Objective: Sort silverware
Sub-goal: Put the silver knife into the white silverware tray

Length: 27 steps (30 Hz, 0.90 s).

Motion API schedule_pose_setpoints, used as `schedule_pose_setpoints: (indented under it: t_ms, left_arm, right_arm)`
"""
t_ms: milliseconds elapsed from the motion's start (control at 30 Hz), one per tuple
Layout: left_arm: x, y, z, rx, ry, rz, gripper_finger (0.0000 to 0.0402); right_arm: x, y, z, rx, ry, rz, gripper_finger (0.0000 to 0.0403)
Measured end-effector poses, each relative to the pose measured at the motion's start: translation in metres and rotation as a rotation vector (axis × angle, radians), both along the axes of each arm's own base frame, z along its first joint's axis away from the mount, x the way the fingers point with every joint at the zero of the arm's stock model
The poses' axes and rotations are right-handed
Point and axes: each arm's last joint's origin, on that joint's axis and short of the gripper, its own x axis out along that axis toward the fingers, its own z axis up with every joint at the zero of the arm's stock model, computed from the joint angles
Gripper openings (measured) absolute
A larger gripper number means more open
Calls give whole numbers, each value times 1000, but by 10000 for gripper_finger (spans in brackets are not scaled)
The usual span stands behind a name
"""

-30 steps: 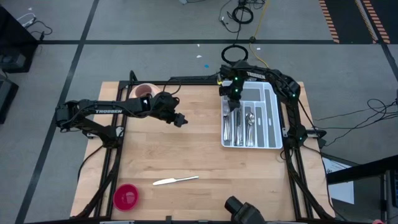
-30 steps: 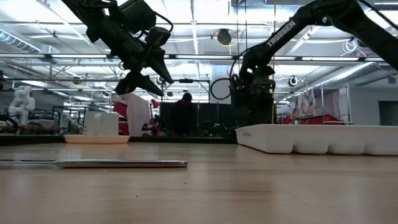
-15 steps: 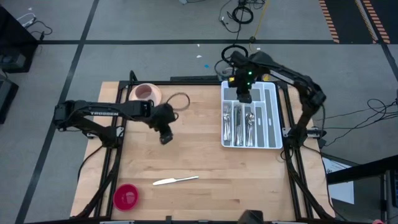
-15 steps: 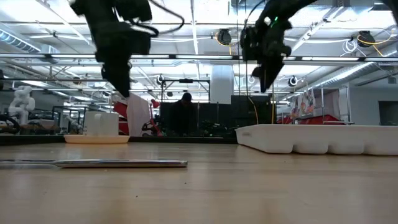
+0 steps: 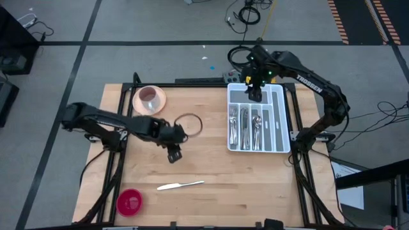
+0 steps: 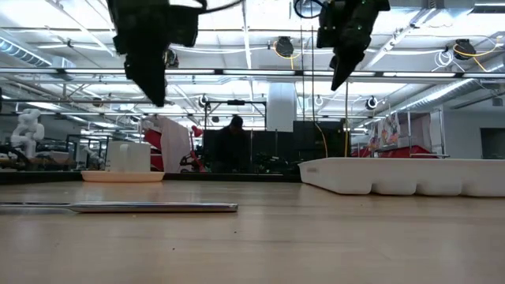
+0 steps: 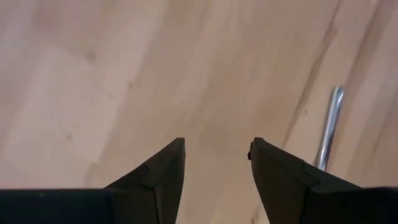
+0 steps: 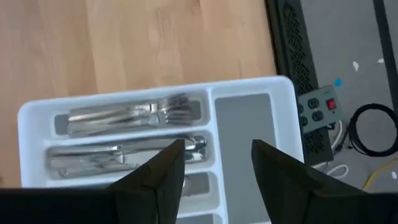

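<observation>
Overhead, my left gripper (image 5: 174, 155) hangs spread apart and empty above bare wood, with one slim shiny silver table knife (image 5: 180, 186) lying flat on the pale wooden table (image 5: 211, 172) nearer the front edge. My right gripper (image 5: 254, 94) hovers parted, holding nothing, over the far end of the white compartmented plastic tray (image 5: 281, 121), where shiny metal forks and spoons (image 8: 134, 112) lie sorted.

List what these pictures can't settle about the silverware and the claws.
- Tray contents: high view too small to count or sort pieces; low view wall hides them; right claw covers part.
- Knife: left wrist view shows only one end, cut by left claw.
- Arms above the claws: cut off at low view's top.
</observation>
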Motion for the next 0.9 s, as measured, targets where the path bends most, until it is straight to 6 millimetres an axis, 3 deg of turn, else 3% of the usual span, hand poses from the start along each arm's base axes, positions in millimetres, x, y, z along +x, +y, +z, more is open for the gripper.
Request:
schedule_pose_setpoints:
  t_ms: [133,367,633,767,900]
  left_arm:
    - [17,-22,-17,-4,120,-25,185]
    - [36,-49,-26,-20,199,-148,185]
    - [34,-92,-28,-21,153,-171,185]
    - [33,-110,-42,29,169,-188,185]
    - [38,-116,-60,44,218,-203,185]
  right_arm:
    - [3,7,-1,3,24,20,178]
    - [11,20,-1,12,35,71,178]
    - [20,36,-2,58,39,49,178]
    - [25,44,-2,71,36,51,178]
    - [28,50,-2,83,34,49,178]
